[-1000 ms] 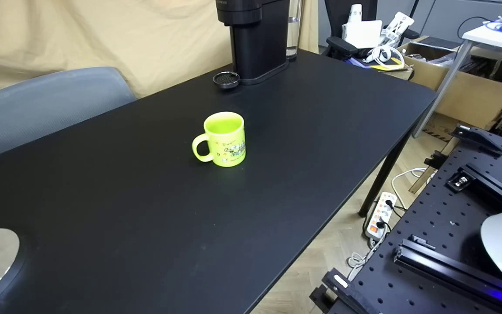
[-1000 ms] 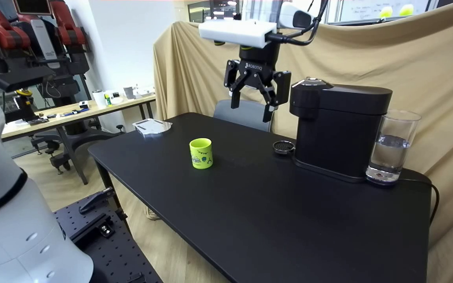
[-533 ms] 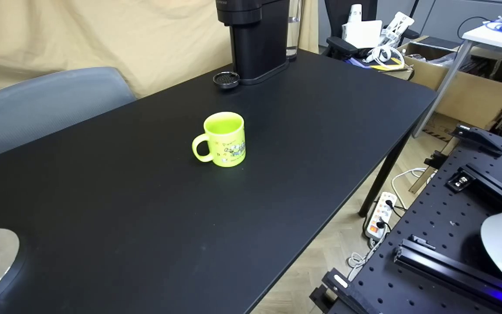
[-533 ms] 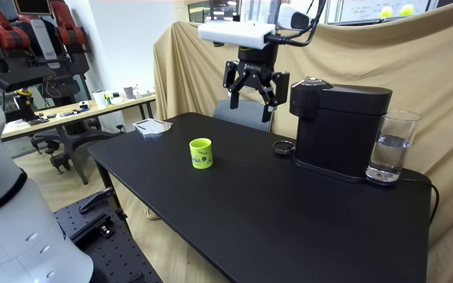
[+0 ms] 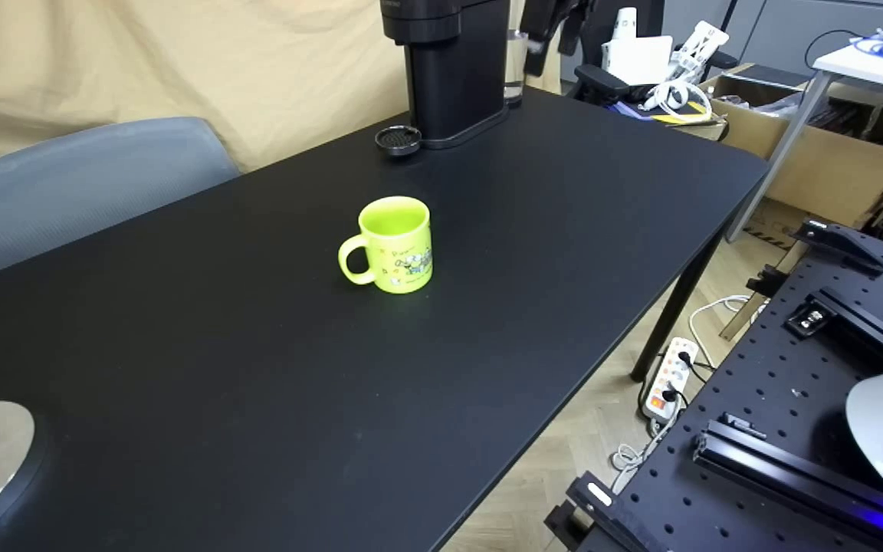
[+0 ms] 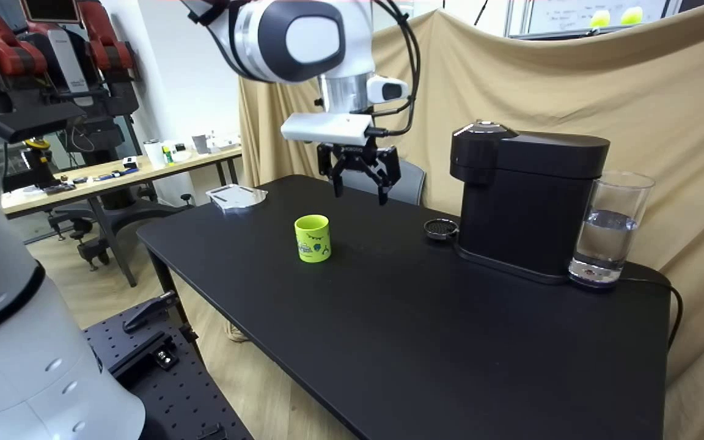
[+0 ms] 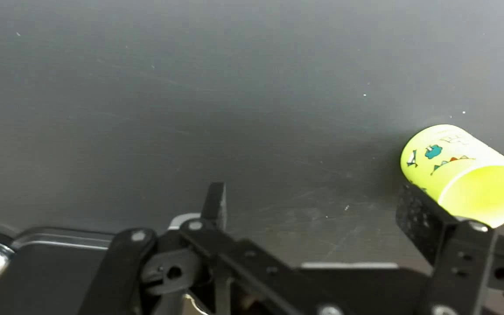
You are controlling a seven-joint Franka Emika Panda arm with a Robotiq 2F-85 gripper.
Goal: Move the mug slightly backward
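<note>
Far left of the desk (image 6: 450, 342) in an exterior view there's a pale flat plate (image 6: 237, 197), no clue what it is, but it's well apart from the mug (image 6: 313, 239) so I'd ignore it. The mug's next along: yellow-green, standing upright on the desk, nothing touching it. Its handle (image 5: 344, 261) only shows in an exterior view, poking out to the left there, so I'd plan the pinch to keep that from getting caught.

Up and to the right of the mug is the gripper (image 6: 360, 192), fingers (image 7: 422, 218) spread wide with nothing between them. My read is we're on the approach, no grasp yet. In the wrist view the mug sits way off to the right, partly hidden by one finger, so going straight down would probably miss it or knock it. I'd shift across till it's centred in the gap, come down level, squeeze gently, then slide it a short way rather than hoist it. "Slightly" is the key word. I can't tell which way counts as backward, so settle that before pinching.

Further right you've got the drip tray (image 6: 440, 228), then the coffee machine (image 6: 526, 201) and a clear container of water (image 6: 610, 229) beside it. All well apart from the mug, but I'd stay off that side: a bumped container could spill.
</note>
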